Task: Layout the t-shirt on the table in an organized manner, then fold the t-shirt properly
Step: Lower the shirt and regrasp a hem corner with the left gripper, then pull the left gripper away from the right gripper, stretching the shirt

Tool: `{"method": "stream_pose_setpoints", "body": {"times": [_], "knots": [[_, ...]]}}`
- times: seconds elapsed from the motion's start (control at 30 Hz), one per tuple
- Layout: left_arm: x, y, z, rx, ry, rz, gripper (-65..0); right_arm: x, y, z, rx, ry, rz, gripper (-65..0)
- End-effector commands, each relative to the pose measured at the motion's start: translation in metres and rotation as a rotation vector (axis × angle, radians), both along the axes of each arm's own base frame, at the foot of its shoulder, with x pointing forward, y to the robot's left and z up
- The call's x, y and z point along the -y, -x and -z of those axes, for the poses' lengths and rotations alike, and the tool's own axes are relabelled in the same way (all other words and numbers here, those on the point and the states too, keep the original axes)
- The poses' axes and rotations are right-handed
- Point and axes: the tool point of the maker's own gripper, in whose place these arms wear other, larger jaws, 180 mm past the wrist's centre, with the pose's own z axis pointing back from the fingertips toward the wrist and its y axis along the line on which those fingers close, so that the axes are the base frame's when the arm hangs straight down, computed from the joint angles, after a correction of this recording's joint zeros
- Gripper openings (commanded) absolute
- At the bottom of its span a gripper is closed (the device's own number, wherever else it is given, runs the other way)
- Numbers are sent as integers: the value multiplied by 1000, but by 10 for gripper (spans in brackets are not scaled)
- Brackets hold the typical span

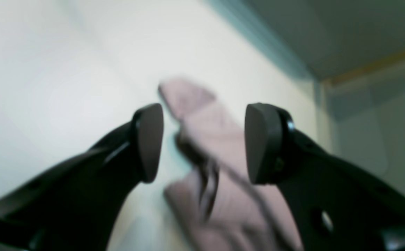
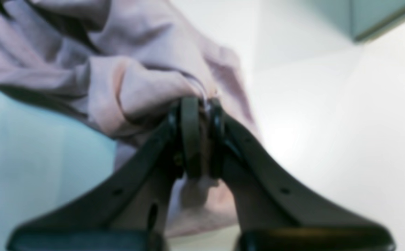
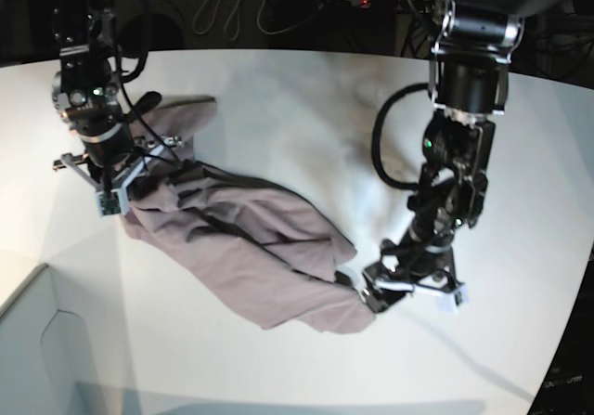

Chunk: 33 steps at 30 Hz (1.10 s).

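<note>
The left claw stands with its jaws apart and holds nothing; it sits just beside the near hem of the t-shirt, toward the near edge of the desk. The right claw is clamped on a bunched fold of the cloth near the left edge of the desk. Risk 1: with only one claw gripping, any pull from the right claw is likely to drag the whole garment across the desk instead of spreading it. Risk 2: the free hem may curl under itself, since nothing pins it. Risk 3: the open left claw could snag a loose fold if it descends off the hem line. The t-shirt lies in a crumpled diagonal band running from the near middle of the desk back toward its far left part. The fabric is dusty mauve, soft and heavily creased, with deep dark folds along its length. No sleeve or collar can be identified with certainty, and the garment is not yet laid flat.
</note>
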Motion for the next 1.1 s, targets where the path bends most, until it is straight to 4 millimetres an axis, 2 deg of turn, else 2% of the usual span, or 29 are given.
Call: {"method": "stream_pose_setpoints", "body": {"times": [0.0,0.07,0.13,0.27,0.4,0.57,0.73,0.87,0.97,1.07], "knots": [[14,-5,-19,62,0,37,-289,3,-8,-13,53,8,5,-650],[37,12,1,20,-22,107,-289,3,-8,-13,52,7,5,-650],[54,20,8,5,-37,159,-289,-2,-8,-12,52,-7,8,-650],[71,28,23,-31,-49,206,-290,-3,-7,-11,49,-12,9,-650],[68,31,43,-87,-58,201,-292,-3,-5,-9,44,-12,9,-650],[69,25,58,-139,-63,196,-292,-2,-4,-8,37,-10,13,-650],[84,19,53,-134,-40,204,-292,-1,-3,-8,34,-10,15,-650],[87,10,46,-123,-38,205,-292,-1,-3,-7,33,-9,17,-650],[98,11,55,-156,-25,211,-293,0,-3,-7,33,-8,16,-650],[96,10,63,-185,-31,207,-315,0,-2,-7,32,-6,16,-650]]}}
